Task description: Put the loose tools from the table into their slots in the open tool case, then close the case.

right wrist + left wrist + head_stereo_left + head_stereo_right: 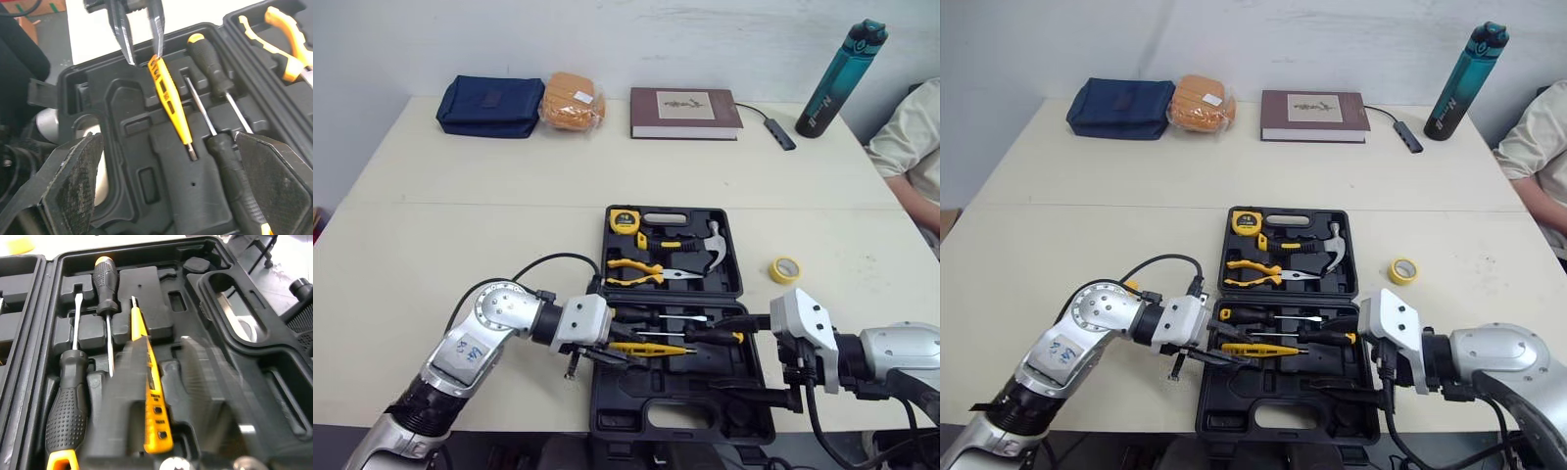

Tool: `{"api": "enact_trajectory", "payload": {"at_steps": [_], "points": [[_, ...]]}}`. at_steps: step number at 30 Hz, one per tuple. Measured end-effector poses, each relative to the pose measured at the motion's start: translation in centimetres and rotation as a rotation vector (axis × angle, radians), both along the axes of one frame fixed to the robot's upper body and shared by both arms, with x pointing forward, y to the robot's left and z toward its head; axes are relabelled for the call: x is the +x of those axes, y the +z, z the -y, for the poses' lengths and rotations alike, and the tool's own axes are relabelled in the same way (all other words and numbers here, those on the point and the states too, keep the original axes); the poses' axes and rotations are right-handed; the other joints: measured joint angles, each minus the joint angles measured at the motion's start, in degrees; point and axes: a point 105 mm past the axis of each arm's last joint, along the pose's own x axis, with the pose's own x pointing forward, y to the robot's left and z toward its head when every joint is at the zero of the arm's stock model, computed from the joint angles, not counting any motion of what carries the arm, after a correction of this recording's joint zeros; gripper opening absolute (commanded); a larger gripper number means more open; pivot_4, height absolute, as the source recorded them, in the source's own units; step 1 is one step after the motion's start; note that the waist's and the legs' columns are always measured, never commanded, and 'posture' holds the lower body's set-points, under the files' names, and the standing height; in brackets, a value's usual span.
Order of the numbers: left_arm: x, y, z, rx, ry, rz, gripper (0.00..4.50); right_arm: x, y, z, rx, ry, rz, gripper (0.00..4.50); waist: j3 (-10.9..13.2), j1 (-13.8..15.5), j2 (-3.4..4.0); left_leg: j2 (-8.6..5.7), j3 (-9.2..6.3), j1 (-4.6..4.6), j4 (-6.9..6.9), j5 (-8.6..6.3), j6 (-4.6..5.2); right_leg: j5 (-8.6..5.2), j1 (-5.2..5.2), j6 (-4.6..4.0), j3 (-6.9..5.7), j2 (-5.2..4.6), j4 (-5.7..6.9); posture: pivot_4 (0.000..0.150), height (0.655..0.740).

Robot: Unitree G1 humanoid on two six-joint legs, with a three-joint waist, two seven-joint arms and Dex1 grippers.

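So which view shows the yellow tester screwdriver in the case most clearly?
The right wrist view: the yellow tester screwdriver lies full length in the tool case, nothing covering it. In the left wrist view, fingers of the left gripper partly cover it. The two eye views show it small.

no legible text, book (685, 112) label unreadable

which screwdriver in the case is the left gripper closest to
The slim all-yellow tester screwdriver; the left gripper sits right at its handle end. The two black-handled screwdrivers lie farther from it.
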Motion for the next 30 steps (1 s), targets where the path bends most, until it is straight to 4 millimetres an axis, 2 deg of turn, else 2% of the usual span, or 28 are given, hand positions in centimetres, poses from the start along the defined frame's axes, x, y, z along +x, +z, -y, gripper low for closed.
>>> {"api": "enact_trajectory", "payload": {"at_steps": [12,24,30], "points": [[0.9,-2.5,0.3,0.020,0.017,0.023,0.02,0.3,0.1,0.0,0.004,-0.009,0.016,4.50,0.00,-0.01,0.00,0.01,0.00,-0.01,0.04,-0.02,0.02,0.01,0.00,0.01,0.00,0.00,0.03,0.150,0.7400],[1.5,-2.6,0.7,0.015,0.039,0.047,0.02,0.4,0.1,0.0,0.005,-0.017,0.021,4.50,-0.01,0.01,0.01,0.01,0.00,0.02,0.09,-0.03,0.05,0.02,0.05,0.04,0.00,-0.03,0.04,0.150,0.7400],[1.4,-2.8,1.1,0.085,0.039,0.095,0.02,0.3,0.0,-0.1,0.014,-0.019,0.018,4.50,-0.14,0.05,-0.01,-0.01,-0.02,0.07,0.10,-0.05,0.07,0.03,0.15,0.06,0.00,-0.04,0.01,0.150,0.7400]]}}
